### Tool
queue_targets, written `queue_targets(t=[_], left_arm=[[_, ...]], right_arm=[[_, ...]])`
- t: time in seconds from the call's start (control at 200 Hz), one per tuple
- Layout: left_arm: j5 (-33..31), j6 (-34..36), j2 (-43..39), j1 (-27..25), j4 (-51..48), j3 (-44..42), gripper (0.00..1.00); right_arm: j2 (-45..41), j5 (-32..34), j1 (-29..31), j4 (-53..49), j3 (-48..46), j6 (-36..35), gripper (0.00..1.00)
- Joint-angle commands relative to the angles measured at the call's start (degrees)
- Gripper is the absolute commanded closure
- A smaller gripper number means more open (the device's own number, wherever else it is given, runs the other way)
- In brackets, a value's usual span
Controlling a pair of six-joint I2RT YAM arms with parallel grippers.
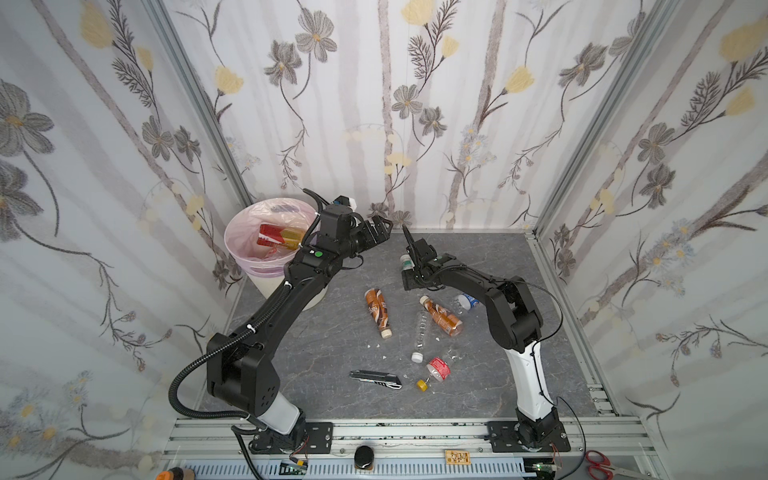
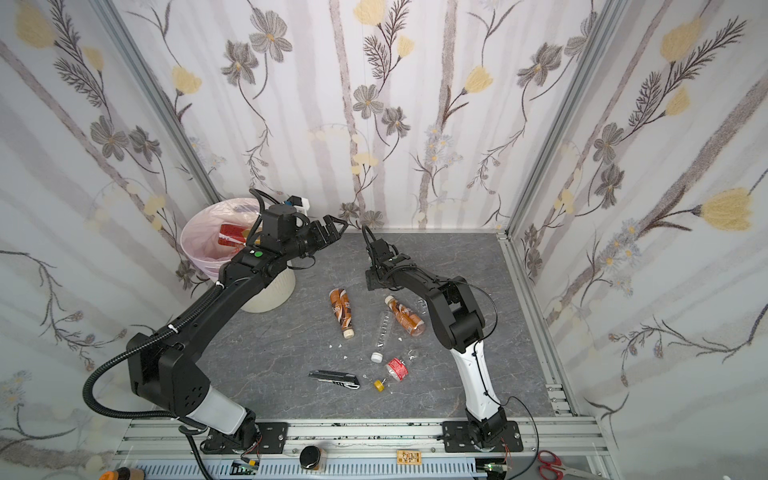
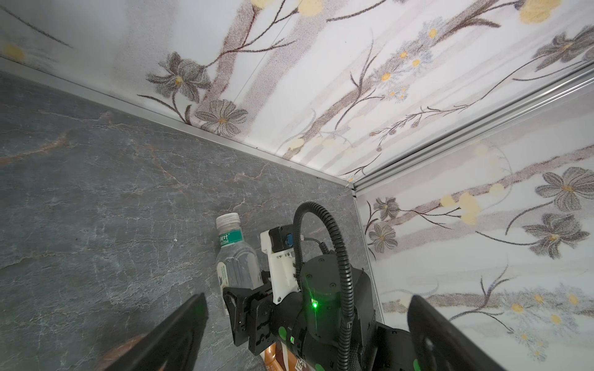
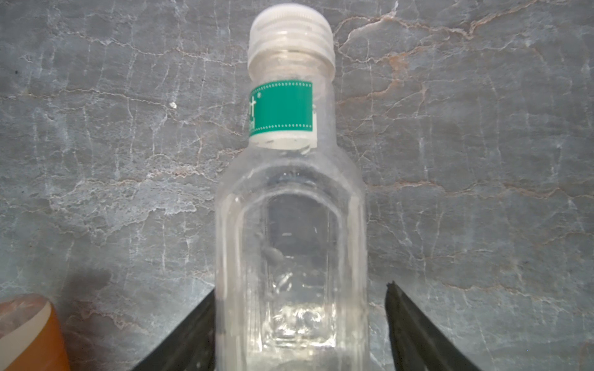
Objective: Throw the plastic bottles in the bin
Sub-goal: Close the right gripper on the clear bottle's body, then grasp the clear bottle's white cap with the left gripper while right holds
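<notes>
While at least one red-label bottle (image 1: 272,237) lies in the bin (image 1: 245,266) at far left, six more (two brown, four clear) litter the counter (image 1: 324,353). The right tool (image 4: 300,289) straddles a clear green-label bottle (image 4: 291,199) at far centre, jaws not yet clamped. The left tool (image 1: 380,232) hangs apart, empty.

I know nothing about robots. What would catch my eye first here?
Two black arms reach over a grey table littered with bottles, inside flowered wallpaper. Toward the back, the right gripper straddles a clear bottle with a green label, one finger not yet touching it. At back left, the bin with its pink bag already holds a red-labelled bottle.
</notes>
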Motion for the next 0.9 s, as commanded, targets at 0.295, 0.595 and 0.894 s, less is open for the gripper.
queue_targets(t=[0.295, 0.595, 0.894], left_arm=[[0.51, -2.15, -1.63, 0.88, 3.00, -2.35, 0.00], [1.46, -2.99, -0.66, 0.85, 3.73, -2.92, 0.00], [5.21, -1.89, 4.85, 0.07, 3.82, -0.35, 0.00]], right_arm=[[-1.63, -3.93, -0.13, 2.18, -2.07, -0.51, 0.45], [-11.39, -13.57, -2.22, 9.84, -11.49, 1.84, 0.49], [-22.20, -18.11, -3.39, 13.00, -16.19, 1.78, 0.49]])
